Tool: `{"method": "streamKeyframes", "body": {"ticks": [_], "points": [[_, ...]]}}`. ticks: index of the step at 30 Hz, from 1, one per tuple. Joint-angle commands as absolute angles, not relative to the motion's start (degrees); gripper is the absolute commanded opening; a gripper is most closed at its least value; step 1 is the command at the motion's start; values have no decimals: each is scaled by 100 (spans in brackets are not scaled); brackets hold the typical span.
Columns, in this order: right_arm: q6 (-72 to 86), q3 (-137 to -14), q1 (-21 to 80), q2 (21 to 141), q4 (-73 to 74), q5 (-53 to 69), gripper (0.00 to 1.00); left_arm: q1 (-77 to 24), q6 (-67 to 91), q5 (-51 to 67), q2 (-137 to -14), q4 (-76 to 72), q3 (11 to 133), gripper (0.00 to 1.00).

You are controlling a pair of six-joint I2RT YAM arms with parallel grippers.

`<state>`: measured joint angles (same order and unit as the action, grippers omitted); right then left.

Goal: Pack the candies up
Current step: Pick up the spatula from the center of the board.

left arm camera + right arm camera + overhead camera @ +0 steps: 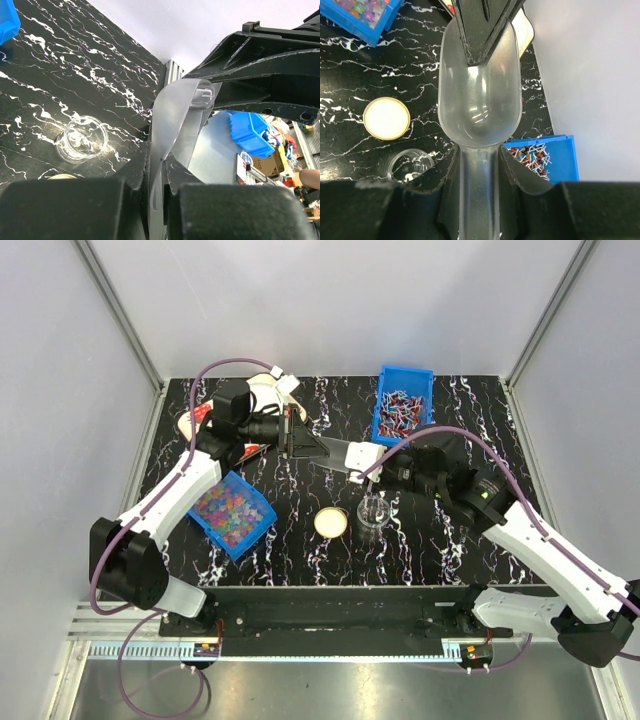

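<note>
Mid-table [300, 540] — L gripper [159, 165], R gripper [479, 160] clamp scoop [480, 100].

Pale grey walls [330, 300] enclose a black white-veined marble table [300, 550].

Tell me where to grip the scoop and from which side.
Grip the scoop by its handle, coming from the tail end in line with it. The handle is a narrow straight stem that fits between two fingers; the bowl is wide and thin-walled. The right gripper is closed there; the left gripper only pinches the bowl's lip.
</note>
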<state>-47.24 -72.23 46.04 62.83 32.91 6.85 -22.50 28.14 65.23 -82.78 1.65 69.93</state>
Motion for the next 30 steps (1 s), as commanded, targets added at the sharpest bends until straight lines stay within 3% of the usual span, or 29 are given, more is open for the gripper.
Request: {"method": "streamKeyframes", "body": {"ticks": [1, 2, 5, 11, 19, 26, 30], "points": [[-4570, -7471, 4641, 6355, 3129, 1195, 0, -2347, 2805, 6592, -8227, -150, 7198, 29], [-4579, -7445, 4641, 6337, 3138, 1169, 0, -2329, 2752, 6574, -8209, -19, 7242, 52], [-4649, -7322, 4641, 6249, 3138, 1020, 0, -2250, 2584, 6504, -8157, 236, 7391, 77], [-4685, -7084, 4641, 6021, 3024, 870, 0, -1925, 2593, 6381, -7946, 264, 7374, 98], [-4676, -6961, 4641, 5898, 2979, 826, 0, -1416, 2374, 6249, -7673, 448, 7409, 99], [-4693, -6689, 4632, 5819, 2822, 765, 0, -950, 1425, 5740, -7883, 1745, 8006, 99], [-4510, -6539, 4527, 5687, 2856, 1045, 0, -782, 494, 4242, -7998, 2828, 8638, 99]]}}
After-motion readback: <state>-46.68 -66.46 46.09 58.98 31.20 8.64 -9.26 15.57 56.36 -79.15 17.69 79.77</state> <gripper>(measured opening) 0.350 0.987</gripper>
